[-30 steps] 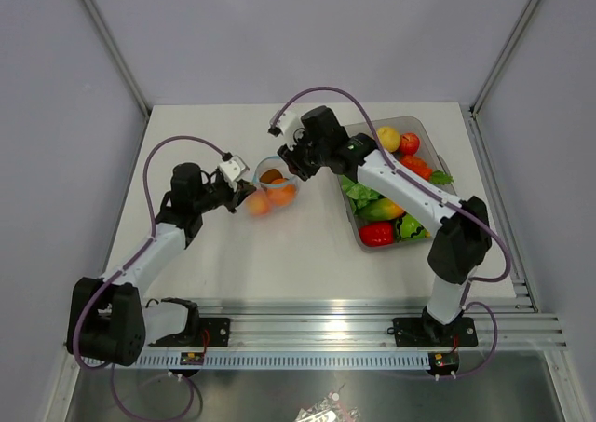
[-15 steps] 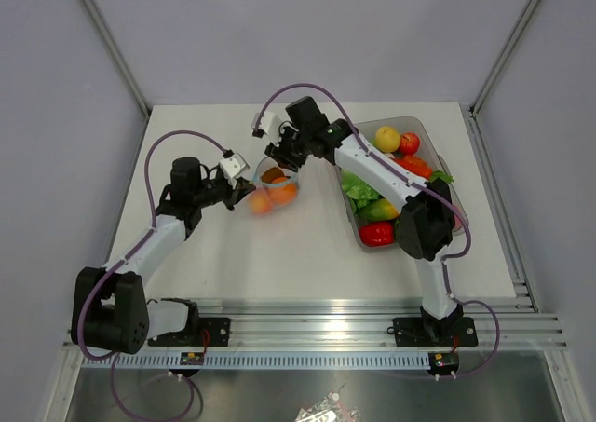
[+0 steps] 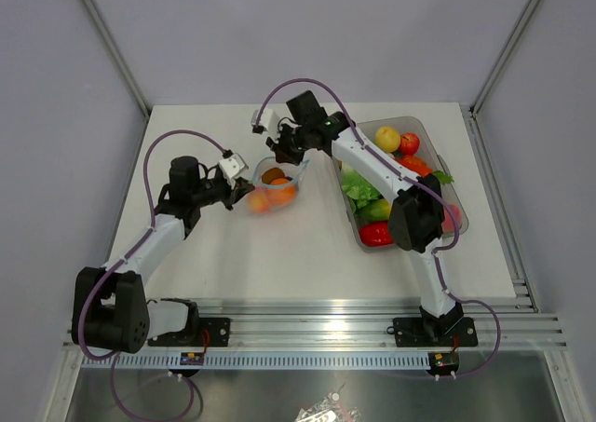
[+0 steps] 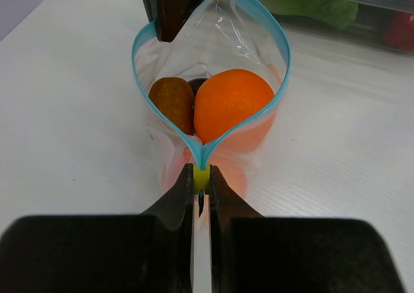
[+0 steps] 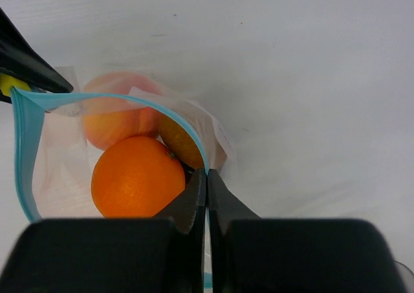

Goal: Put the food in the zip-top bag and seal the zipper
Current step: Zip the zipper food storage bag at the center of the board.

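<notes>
The zip-top bag (image 3: pixel 272 185) lies mid-table with its mouth held open in an oval. Its light blue zipper (image 4: pixel 286 54) runs round the mouth and also shows in the right wrist view (image 5: pixel 20 144). Inside are a round orange (image 4: pixel 229 102), a brown fruit (image 4: pixel 173 101) and a pink-yellow peach (image 5: pixel 111 123). My left gripper (image 4: pixel 202 180) is shut on the near end of the zipper, at a small yellow tab (image 4: pixel 202 176). My right gripper (image 5: pixel 206 174) is shut on the back edge of the mouth. In the top view the left gripper (image 3: pixel 244 192) and right gripper (image 3: pixel 284 156) flank the bag.
A rigid clear tray (image 3: pixel 396 120) stands right of the bag with green lettuce (image 3: pixel 358 191), a yellow fruit (image 3: pixel 388 139), a red fruit (image 3: pixel 410 142) and a red pepper (image 3: pixel 376 234). Its wall shows at the top of the left wrist view (image 4: pixel 362 18).
My right arm has swung left and back to close its gripper on the bag's rim, its elbow folding in. The left gripper has stayed in place on the zipper end.
</notes>
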